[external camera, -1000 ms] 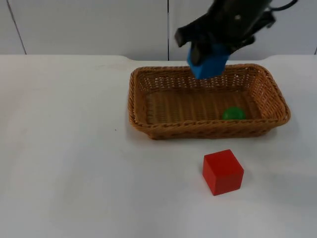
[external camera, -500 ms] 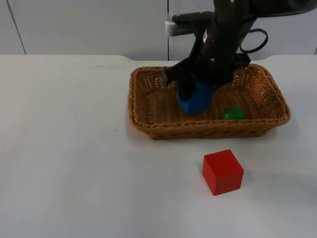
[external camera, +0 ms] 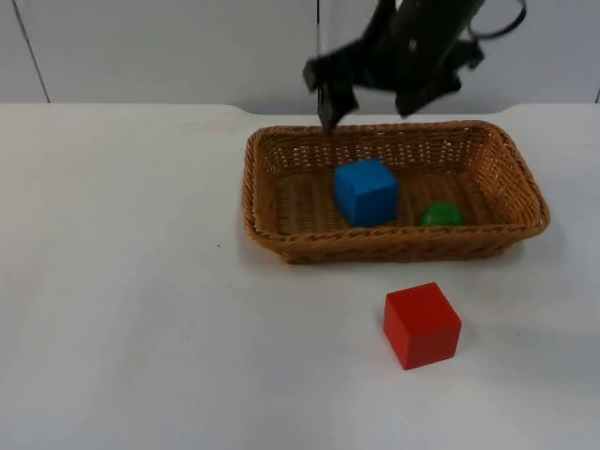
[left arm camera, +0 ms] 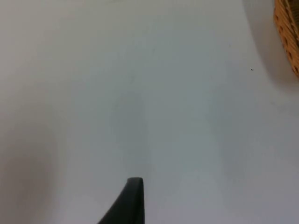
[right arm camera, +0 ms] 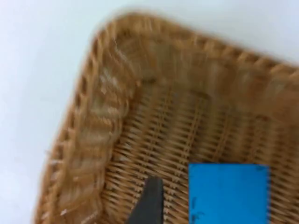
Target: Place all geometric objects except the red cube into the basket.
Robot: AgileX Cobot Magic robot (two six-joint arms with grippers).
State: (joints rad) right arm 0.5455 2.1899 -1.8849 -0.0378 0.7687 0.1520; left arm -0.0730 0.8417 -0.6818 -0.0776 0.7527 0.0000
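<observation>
Blue cube (external camera: pixel 366 191) sits inside the basket (external camera: pixel 258 202), just below the right end effector (external camera: pixel 370 98), whose fingers are spread apart with nothing in them. A green ball (external camera: pixel 441 215) lies near the cube in the basket. The red cube (external camera: pixel 422 324) rests on the white worktop (external camera: pixel 141 309) in front of the basket, and the left end effector (left arm camera: pixel 128 205) waits over bare worktop, its grip hard to tell.

Blue cube (external camera: pixel 366 191) and green object (external camera: pixel 441 215) in tan woven basket (external camera: pixel 262 202); red cube (external camera: pixel 422 324) on white table (external camera: pixel 141 309).

A robot test bench: a bare white table (external camera: pixel 141 328) ending at a grey partition wall (external camera: pixel 169 47).
</observation>
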